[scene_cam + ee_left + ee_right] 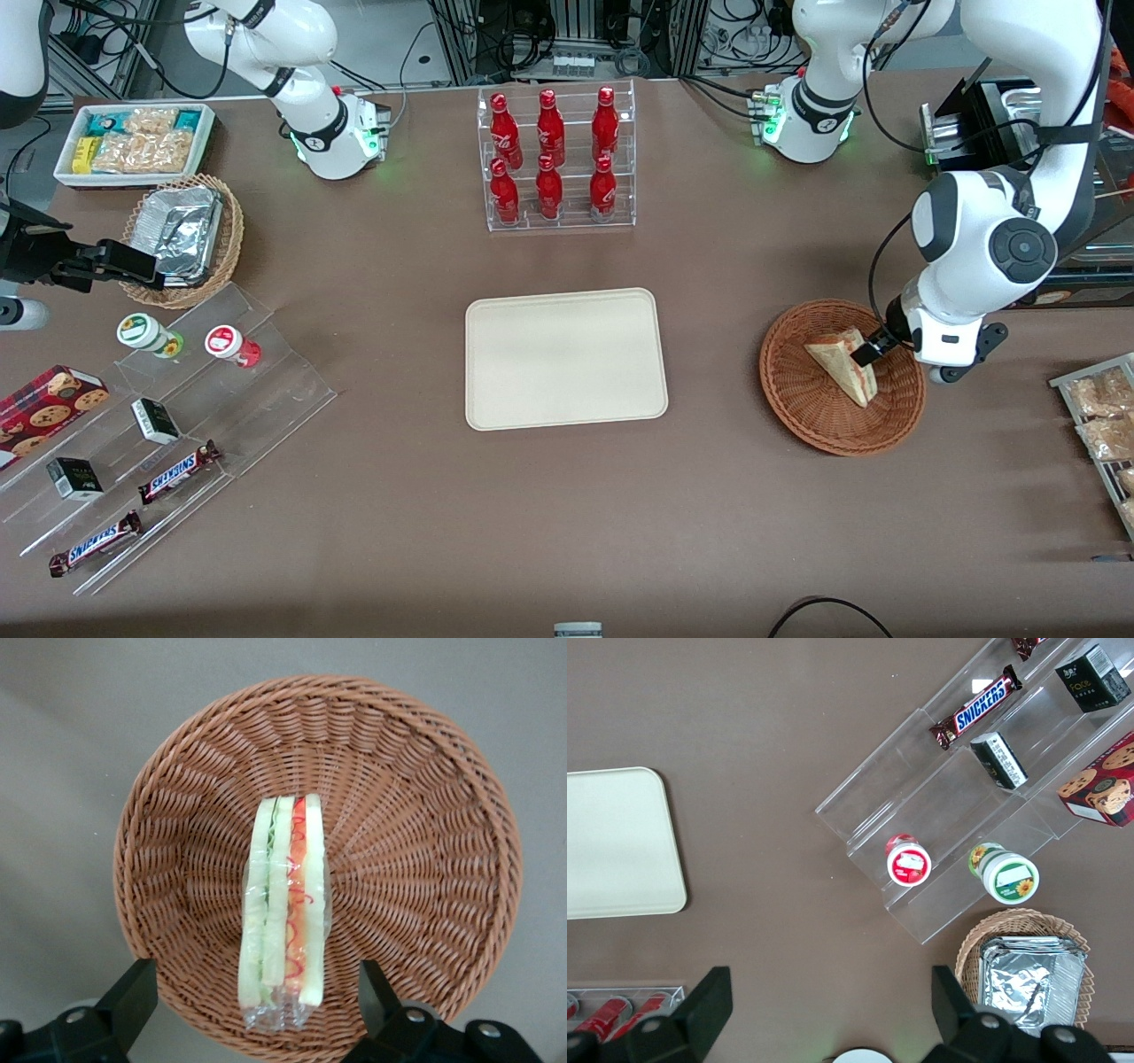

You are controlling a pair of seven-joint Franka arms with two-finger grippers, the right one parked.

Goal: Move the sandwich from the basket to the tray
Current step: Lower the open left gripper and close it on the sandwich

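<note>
Overhead, open gripper, basket, brown table

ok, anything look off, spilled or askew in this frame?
Nothing stands out. The wrapped sandwich lies in the basket, the open pincer is astride its end, and the tray sits flat and bare. No spill or damage shows.

Brown table, tray, basket, bottle rack, gripper above.

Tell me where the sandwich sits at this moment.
The sandwich lies in the basket toward the working arm's end of the table, beside the empty tray. The open end effector hovers over it, fingers straddling it.
</note>
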